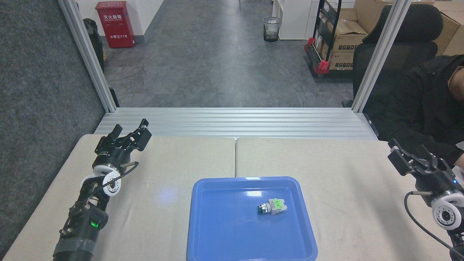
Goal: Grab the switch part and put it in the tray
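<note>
The switch part point(272, 207), grey with a bright green clip and a dark green cap, lies on its side inside the blue tray point(221, 235), right of the tray's middle. My left gripper point(130, 131) hovers open over the table's far left corner, well away from the tray. At the table's right edge my right gripper point(409, 151) is open and empty, far to the right of the tray.
A person in a black jacket point(424, 108) sits at the right, beside a black chair point(402, 47). Aluminium rails point(235, 121) and two upright posts border the table's far side. The beige table point(174, 170) has a seam down its middle.
</note>
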Controlling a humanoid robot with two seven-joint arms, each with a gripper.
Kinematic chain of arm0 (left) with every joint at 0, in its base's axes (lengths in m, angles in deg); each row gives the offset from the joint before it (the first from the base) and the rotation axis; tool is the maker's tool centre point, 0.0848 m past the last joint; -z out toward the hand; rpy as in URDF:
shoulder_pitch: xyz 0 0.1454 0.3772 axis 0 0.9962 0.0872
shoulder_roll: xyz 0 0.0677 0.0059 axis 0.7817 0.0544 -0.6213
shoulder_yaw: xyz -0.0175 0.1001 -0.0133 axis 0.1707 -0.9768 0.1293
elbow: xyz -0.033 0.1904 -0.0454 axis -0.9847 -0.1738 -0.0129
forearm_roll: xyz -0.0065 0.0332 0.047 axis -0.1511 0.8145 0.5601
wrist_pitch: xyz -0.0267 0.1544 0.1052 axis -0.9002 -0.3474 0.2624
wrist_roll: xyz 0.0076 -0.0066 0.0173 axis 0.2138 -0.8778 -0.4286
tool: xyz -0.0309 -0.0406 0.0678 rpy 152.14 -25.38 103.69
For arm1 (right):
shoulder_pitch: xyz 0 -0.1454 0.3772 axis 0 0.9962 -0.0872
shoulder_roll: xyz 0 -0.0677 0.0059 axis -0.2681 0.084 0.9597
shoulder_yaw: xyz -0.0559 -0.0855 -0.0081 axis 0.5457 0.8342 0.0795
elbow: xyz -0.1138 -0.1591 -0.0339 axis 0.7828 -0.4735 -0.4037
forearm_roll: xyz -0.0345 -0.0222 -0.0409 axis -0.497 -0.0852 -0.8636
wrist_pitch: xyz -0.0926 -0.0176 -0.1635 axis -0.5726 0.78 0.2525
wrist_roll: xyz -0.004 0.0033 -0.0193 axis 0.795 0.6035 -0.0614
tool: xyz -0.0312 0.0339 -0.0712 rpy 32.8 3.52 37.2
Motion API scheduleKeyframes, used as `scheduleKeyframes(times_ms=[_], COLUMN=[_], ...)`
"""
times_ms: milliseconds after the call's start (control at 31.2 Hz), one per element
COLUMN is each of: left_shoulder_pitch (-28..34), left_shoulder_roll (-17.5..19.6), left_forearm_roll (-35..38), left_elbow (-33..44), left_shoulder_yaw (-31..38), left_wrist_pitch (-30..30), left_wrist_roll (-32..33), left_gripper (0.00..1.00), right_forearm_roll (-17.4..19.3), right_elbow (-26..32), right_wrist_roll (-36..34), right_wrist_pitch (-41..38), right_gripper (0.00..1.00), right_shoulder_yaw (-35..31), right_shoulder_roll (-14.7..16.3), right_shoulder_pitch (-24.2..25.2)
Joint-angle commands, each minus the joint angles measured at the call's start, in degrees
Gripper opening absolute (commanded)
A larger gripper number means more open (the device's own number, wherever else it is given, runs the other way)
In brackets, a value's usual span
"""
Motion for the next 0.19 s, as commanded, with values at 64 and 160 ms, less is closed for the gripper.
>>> scheduleKeyframes(times_ms=[64,160], left_shoulder_pitch=[0.00,0.00], left_shoulder_roll=[0.00,0.00], left_forearm_roll=[-0.04,-0.04], left_elbow=[0.00,0.00], left_shoulder_yaw=[-1.32,-1.41], left_wrist_pitch=[-0.08,0.00], left_wrist_roll=[0.00,0.00], left_gripper=[1.00,1.00], right_forearm_roll=[-2.76,-7.50], right_elbow=[-1.52,-1.52], right_wrist_roll=[-0.01,-0.01], right_wrist_pitch=[0.58,1.55], right_gripper=[0.98,0.98], right_shoulder_yaw=[-1.30,-1.30], right_shoulder_roll=[2.09,2.44], right_shoulder_pitch=[0.41,0.50])
